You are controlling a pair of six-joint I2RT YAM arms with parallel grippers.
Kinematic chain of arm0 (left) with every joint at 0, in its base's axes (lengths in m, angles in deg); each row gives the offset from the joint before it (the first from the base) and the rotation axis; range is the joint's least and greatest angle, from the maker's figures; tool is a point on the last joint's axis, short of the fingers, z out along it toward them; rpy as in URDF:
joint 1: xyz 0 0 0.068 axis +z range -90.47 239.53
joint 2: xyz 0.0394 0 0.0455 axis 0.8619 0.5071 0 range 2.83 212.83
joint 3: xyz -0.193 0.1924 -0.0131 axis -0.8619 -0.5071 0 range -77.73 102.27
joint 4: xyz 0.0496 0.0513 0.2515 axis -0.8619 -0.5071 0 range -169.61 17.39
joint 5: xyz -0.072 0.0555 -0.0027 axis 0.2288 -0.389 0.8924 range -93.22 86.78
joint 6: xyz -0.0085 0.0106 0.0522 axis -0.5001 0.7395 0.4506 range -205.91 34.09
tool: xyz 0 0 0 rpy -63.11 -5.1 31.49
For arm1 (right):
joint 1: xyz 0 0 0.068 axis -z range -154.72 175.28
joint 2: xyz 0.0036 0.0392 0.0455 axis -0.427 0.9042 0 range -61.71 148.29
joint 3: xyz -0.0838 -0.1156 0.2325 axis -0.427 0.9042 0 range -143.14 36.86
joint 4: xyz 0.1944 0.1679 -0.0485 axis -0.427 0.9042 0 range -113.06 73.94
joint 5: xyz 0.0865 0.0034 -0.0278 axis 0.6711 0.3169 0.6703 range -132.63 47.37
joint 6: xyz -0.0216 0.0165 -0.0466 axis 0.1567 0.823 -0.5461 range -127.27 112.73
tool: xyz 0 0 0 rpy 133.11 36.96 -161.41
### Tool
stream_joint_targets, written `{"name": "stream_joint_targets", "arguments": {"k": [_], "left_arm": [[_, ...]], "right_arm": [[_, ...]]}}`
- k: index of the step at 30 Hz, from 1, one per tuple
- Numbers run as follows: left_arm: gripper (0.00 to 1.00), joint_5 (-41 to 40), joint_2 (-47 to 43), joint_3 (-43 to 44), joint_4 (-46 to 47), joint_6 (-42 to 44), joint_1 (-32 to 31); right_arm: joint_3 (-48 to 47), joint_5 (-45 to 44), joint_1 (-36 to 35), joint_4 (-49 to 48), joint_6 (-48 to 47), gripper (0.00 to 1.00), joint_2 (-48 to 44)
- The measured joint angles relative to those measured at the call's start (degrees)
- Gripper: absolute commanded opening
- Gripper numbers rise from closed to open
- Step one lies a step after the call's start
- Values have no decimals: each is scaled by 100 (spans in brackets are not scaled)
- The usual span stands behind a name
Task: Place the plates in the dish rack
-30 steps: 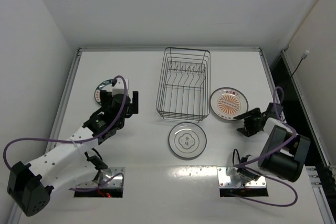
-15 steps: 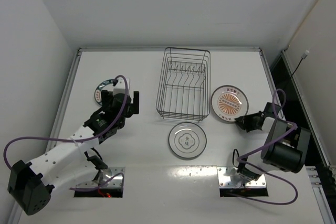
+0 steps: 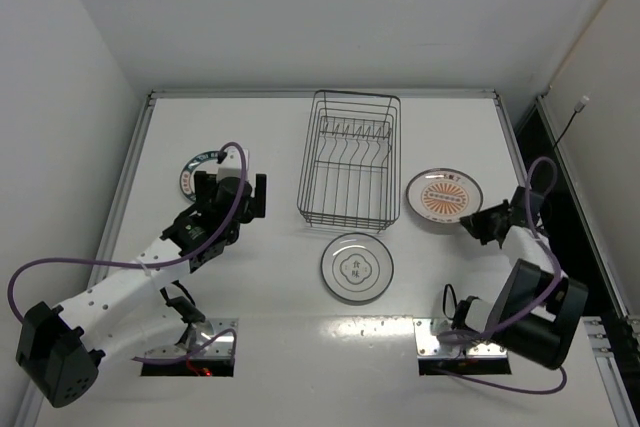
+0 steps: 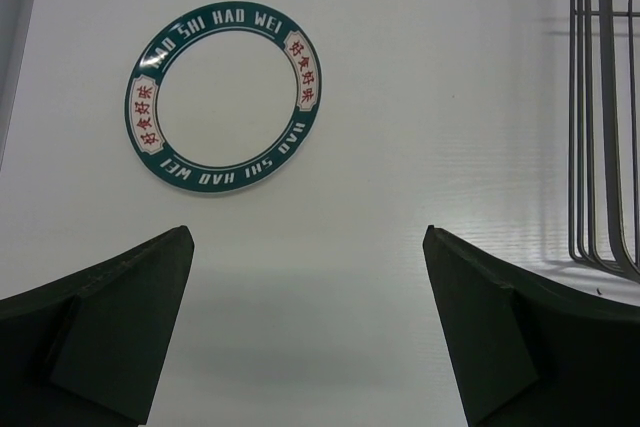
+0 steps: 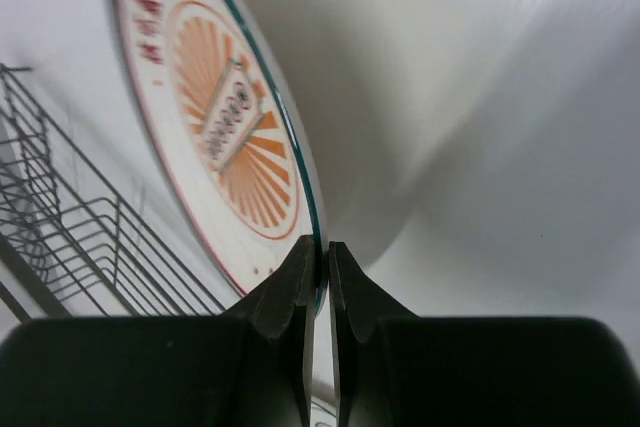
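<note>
**Right gripper pinches the orange plate's rim; rack lies beyond the plate**

The orange-patterned plate is caught by its rim between the right gripper fingers, which are drawn narrow with only the plate's edge between them. From that gripper the plate stretches forward and away, its face turned toward the dish rack, which stands just past the plate's far edge on the gripper's left. A shadow under the plate suggests it is tipped up off the table, though whether it is fully clear I cannot tell. The right arm is plainly the nearer one to carry it in.

The white plate with grey rim lies flat just in front of the rack. The green-rimmed plate lies ahead of the left gripper, whose fingers are spread wide and hold nothing.

A second ago the right gripper sat short of the orange plate with fingers apart; it has since closed on the rim, and the plate has shifted slightly rightward. The left arm has hardly moved.
</note>
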Motion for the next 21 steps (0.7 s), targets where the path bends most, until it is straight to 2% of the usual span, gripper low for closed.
{"name": "stream_joint_targets", "arguments": {"k": [7,15,21], "left_arm": [[100,31,2,0,0,0,0],[100,114,57,9,2,2,0],[100,125,83,11,0,2,0]], "right_arm": [[-896,-896,-188,905,-476,0,-1110],[-2824,-2549,-2190,1635,-678,0,-1246],[-4214,-4081,-3783,1847,-1093,0,-365]]}}
